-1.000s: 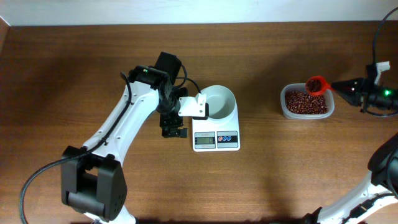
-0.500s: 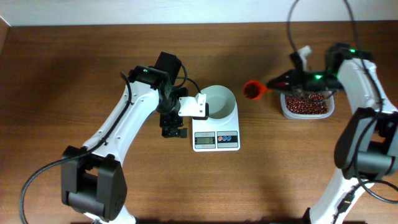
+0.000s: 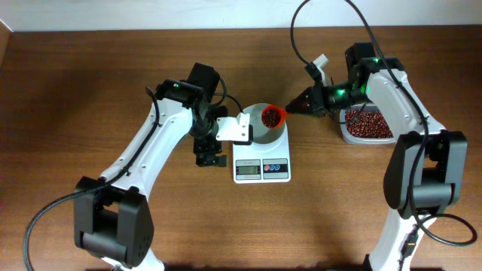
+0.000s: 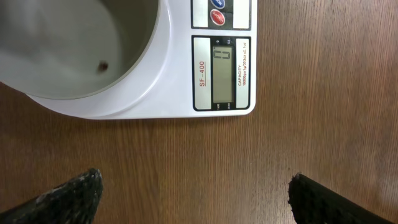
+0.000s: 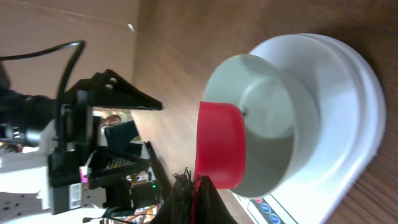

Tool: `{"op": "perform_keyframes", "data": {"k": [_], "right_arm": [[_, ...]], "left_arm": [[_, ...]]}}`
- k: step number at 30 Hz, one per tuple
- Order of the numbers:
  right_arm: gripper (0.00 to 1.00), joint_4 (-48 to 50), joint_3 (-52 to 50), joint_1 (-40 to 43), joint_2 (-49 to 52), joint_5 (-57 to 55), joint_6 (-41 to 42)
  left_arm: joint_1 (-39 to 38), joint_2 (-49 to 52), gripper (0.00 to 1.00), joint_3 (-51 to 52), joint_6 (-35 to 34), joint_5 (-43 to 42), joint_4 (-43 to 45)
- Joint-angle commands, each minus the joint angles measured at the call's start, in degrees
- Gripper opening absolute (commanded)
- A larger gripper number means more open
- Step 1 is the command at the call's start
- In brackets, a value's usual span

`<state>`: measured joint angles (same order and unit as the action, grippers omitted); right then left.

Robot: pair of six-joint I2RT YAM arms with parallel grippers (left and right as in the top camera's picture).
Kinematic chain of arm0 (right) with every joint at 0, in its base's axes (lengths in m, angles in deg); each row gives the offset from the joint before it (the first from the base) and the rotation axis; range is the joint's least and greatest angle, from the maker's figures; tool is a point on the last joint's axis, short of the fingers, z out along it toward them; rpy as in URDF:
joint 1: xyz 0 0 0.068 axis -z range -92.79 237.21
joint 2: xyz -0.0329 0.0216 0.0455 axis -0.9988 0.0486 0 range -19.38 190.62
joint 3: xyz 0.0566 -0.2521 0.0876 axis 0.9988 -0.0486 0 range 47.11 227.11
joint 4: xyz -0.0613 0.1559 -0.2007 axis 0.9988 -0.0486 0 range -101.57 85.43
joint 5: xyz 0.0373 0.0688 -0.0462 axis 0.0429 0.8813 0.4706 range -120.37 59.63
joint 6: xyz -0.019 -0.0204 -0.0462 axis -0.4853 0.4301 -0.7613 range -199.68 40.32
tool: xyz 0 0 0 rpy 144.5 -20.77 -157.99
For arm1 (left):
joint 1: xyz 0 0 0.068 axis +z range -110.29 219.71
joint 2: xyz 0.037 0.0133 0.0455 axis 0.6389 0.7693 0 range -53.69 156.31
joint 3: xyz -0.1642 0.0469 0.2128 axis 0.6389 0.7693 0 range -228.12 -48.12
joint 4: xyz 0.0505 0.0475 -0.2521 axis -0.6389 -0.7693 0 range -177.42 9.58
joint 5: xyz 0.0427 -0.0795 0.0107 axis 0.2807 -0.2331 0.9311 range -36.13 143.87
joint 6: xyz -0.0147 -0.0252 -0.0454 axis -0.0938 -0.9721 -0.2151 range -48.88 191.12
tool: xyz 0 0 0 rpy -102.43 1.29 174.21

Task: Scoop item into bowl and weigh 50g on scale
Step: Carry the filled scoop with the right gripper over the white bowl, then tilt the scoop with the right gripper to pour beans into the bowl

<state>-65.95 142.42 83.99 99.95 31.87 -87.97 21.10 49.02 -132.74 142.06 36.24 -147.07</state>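
Since the earlier shot, the right arm (image 3: 392, 83) has swung left from the tub (image 3: 399, 134). The red scoop (image 3: 270, 117) now hangs over the right-hand rim of the bowl (image 3: 258, 135), which sits on the scale (image 3: 248, 159). The left arm (image 3: 162, 132) hasn't budged.

The right jaws are clenched on the scoop's handle and the scoop is loaded with beans (image 3: 269, 117). The rest of the beans are back in the tub, well off to the right. The left jaws are spread wide with nothing in them, parked over bare desk (image 4: 199, 155) just beside the scale.

What matters for the next bit, as I read it:
- The bowl lies left of the right jaws, and the scoop's long axis runs roughly left-right, cup end toward the bowl.
- Only the right arm can do the tip. I'd guess it's a wrist roll about that handle line.
- The cup sits close to the rim, not over the middle, so beans could spill down the outside onto the scale.

Hard to make out:
- The right wrist cam only shows the scoop's red back, so the beans are hidden there, and the grip itself is a dark sliver at the bottom edge.
- The left wrist cam shows one dark speck inside the bowl, maybe a single bean.
- The scale's display (image 4: 222, 71) looks like zero.
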Motion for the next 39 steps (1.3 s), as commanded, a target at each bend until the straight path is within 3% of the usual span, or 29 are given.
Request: {"op": "perform_keyframes", "data": {"k": [1, 17, 30, 34, 39], "right_arm": [[0.04, 0.0, 1.3, -1.7, 0.3, -3.5, 0.4], [0.04, -16.5, 26.2, -8.8, 0.3, -30.6, -6.4], [0.04, -18.9, 28.2, -16.7, 0.3, -41.8, -15.5], [0.04, -17.0, 28.2, -19.7, 0.2, -50.3, -15.5], [0.04, -16.2, 31.3, -21.6, 0.2, -52.0, -15.5]], "left_arm": [[0.2, 0.5, 0.99, 0.4, 0.7, -1.0, -0.2], [0.2, 0.5, 0.99, 0.4, 0.7, -1.0, -0.2], [0.2, 0.5, 0.99, 0.4, 0.7, -1.0, -0.2], [0.2, 0.5, 0.99, 0.4, 0.7, -1.0, -0.2], [0.2, 0.5, 0.99, 0.4, 0.7, -1.0, -0.2]]}}
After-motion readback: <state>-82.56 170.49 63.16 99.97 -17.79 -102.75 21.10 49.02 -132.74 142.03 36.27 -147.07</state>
